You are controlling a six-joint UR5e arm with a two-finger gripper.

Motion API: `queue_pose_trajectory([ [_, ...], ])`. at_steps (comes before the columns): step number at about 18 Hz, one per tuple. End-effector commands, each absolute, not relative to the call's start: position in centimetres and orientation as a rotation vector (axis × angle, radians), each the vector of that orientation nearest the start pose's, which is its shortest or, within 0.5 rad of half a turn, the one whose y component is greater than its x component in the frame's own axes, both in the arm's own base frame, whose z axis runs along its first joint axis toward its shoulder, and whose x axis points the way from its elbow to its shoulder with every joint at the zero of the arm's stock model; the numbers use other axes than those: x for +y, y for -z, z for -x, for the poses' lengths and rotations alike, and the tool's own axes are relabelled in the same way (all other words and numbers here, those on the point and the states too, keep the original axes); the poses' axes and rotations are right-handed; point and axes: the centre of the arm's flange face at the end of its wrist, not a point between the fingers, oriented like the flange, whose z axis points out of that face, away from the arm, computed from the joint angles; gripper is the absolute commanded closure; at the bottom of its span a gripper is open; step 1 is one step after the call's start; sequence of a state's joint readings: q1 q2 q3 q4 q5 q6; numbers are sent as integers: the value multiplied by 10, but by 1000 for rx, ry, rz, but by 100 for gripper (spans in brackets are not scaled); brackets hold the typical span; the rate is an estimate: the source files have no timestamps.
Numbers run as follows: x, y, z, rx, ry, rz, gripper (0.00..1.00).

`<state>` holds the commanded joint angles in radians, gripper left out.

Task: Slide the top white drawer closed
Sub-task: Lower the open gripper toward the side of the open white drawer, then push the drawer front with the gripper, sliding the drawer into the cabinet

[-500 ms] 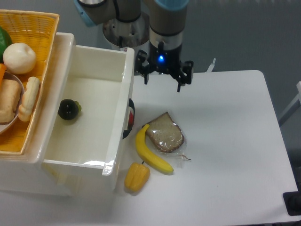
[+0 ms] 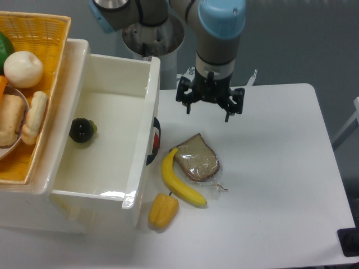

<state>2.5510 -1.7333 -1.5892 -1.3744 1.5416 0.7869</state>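
Since half a second ago the arm's two-finger gripper (image 2: pixel 207 109) has shifted to the right and nearer the camera, away from the drawer front and over bare desk, while everything else lies as it did. Nearest the camera, a small yellow bell pepper (image 2: pixel 162 210) sits on the white desk (image 2: pixel 280 185) just beside the drawer's front corner, and a curved yellow banana (image 2: pixel 179 179) lies beyond it, touching a slice of brown bread in a clear wrapper (image 2: pixel 196 158). These are the hazard: a gripper coming down carelessly to push could catch the bread or banana, though none of them stands in the drawer's line of travel. Left of them, the top white drawer (image 2: pixel 106 140), a deep glossy white box, stands pulled well out, its curved black handle (image 2: pixel 154 143) on the front facing the fruit, and a small dark round fruit (image 2: pixel 82 130) loose inside that may roll when the box is shoved. Farther back the jaws hang apart, holding nothing, above the desk and off to the right of the drawer front; pushing from too high could slip over the rim. At far left, a woven yellow basket (image 2: pixel 47 33) of food rests on the cabinet top.
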Motion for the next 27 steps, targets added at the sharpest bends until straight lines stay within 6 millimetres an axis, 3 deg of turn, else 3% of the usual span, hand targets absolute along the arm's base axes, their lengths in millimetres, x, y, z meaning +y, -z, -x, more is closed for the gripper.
queue_pose_trajectory([
  [3,428,-389,394,-349,58,3118,0],
  [6,429,-367,388,-458,110,3133,0],
  [15,443,-334,392,-602,184,3147,0],
  [27,463,-309,380,-553,278,3156,0],
])
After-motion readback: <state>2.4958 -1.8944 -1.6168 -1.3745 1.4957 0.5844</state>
